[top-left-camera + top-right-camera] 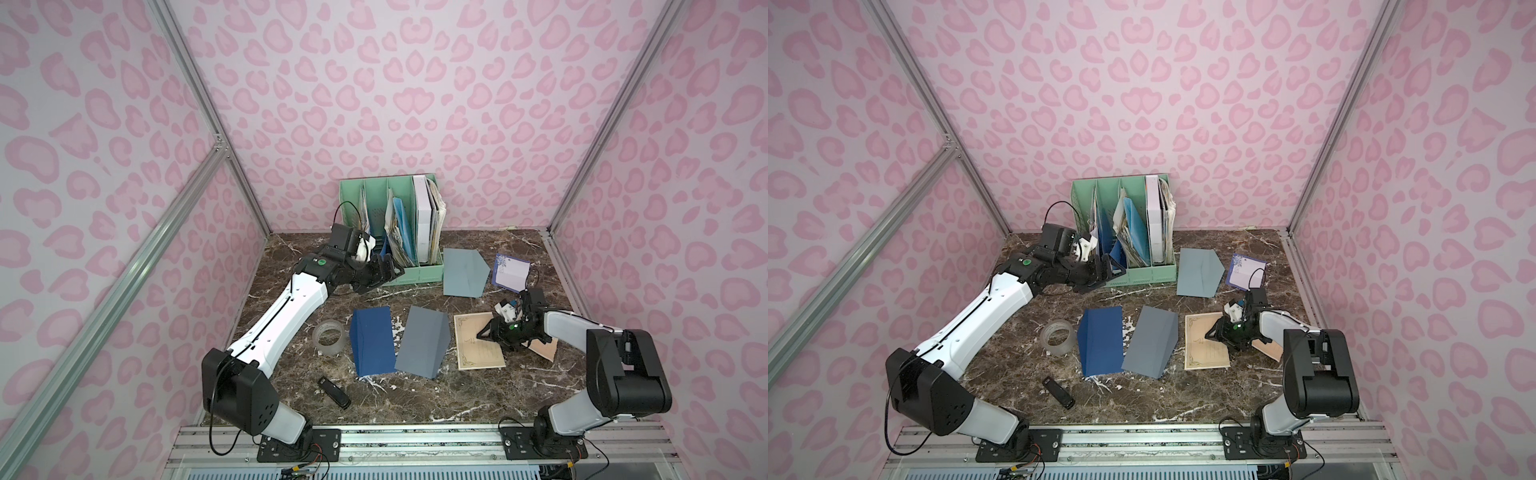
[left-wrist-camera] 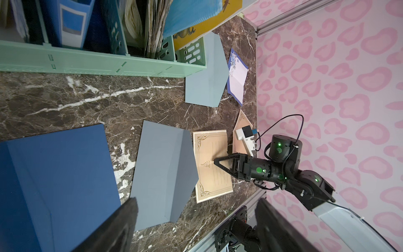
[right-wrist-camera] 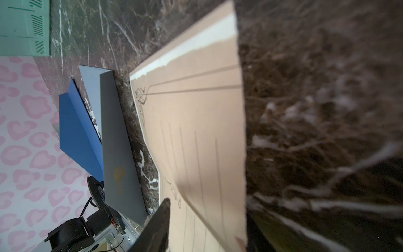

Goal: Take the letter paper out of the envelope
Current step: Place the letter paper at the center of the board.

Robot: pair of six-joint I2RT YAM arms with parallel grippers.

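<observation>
The tan letter paper [image 1: 478, 349] [image 1: 1202, 353] with an ornate border lies on the marble table, fully outside the tan envelope [image 1: 547, 349] [image 2: 241, 125], which rests partly under my right arm. My right gripper [image 1: 482, 334] [image 3: 209, 218] hovers low over the sheet's right half with its fingers apart. In the right wrist view one folded half of the paper [image 3: 196, 109] rises between them, unpinched. My left gripper [image 1: 392, 272] [image 2: 196, 227] stands open and empty high in front of the green file organiser.
A green file organiser [image 1: 390, 224] full of folders stands at the back. A dark blue envelope [image 1: 372, 340], a grey envelope [image 1: 424, 343] and a grey-blue envelope [image 1: 463, 272] lie about. Also there: a blue-bordered note [image 1: 510, 272], a tape roll [image 1: 329, 337] and a black stick [image 1: 334, 391].
</observation>
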